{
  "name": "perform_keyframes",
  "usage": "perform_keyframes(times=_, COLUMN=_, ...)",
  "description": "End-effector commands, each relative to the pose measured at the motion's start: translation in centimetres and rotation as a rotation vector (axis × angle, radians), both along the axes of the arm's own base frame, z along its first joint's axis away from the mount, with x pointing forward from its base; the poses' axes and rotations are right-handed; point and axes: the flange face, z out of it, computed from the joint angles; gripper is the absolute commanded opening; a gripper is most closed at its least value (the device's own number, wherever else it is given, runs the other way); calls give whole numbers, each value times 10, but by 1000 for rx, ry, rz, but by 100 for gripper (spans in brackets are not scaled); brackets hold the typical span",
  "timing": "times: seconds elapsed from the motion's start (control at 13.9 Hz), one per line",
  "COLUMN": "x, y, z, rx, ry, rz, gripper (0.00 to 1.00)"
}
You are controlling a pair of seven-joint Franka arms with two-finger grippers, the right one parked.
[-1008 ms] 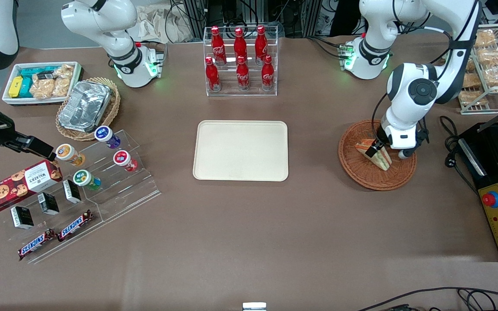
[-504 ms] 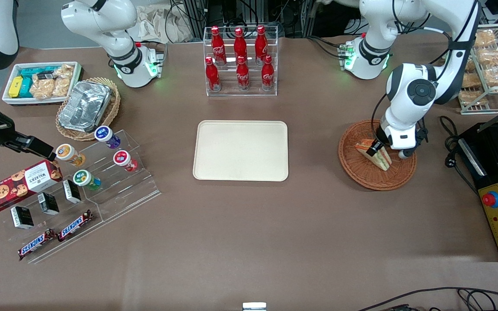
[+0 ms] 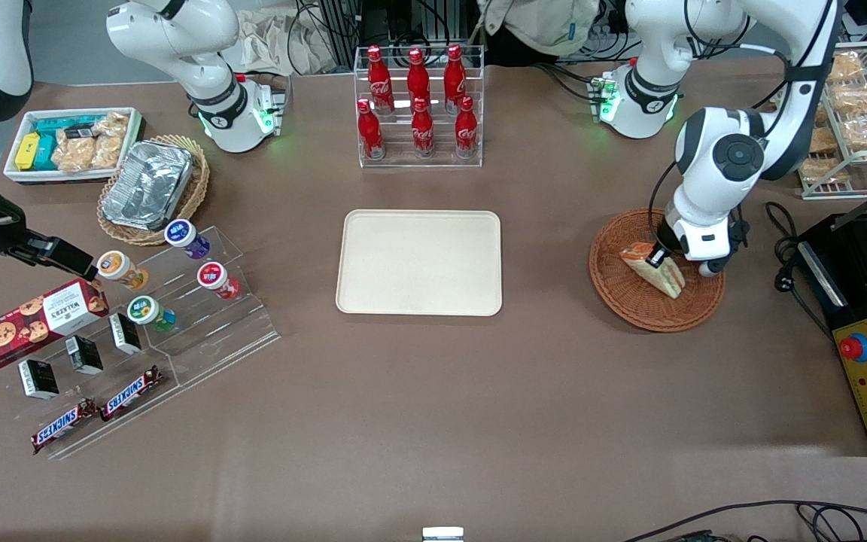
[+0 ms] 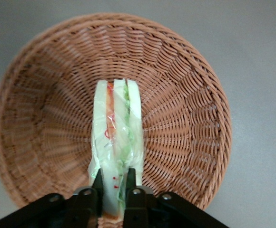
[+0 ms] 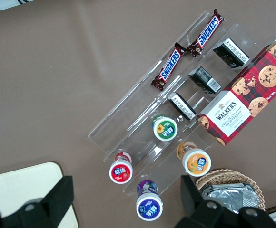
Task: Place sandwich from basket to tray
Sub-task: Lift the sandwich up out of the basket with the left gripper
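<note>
The sandwich stands on edge in the basket, its orange, green and red layers showing through the clear wrap. The gripper is clamped on one end of it, a finger pressed against each bread face. In the front view the gripper sits above the basket's rim, at one end of the wedge. The tray lies flat on the table, well apart from the basket, toward the parked arm's end.
</note>
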Motion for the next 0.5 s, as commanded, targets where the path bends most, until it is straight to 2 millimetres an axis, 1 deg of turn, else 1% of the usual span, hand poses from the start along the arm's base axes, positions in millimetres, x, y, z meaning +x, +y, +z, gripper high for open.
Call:
perform_keyframes(times=0.0, x=19, y=-3, z=60, rx=43, ry=52, rz=-27, gripper=0)
perform_keyframes(times=0.29, x=48, y=-5, z=135, rx=55, ry=90, rz=-124, gripper=0)
perform_keyframes(times=0.43, x=57, y=-8, z=173, rx=51, ry=102, rz=-197, gripper=0)
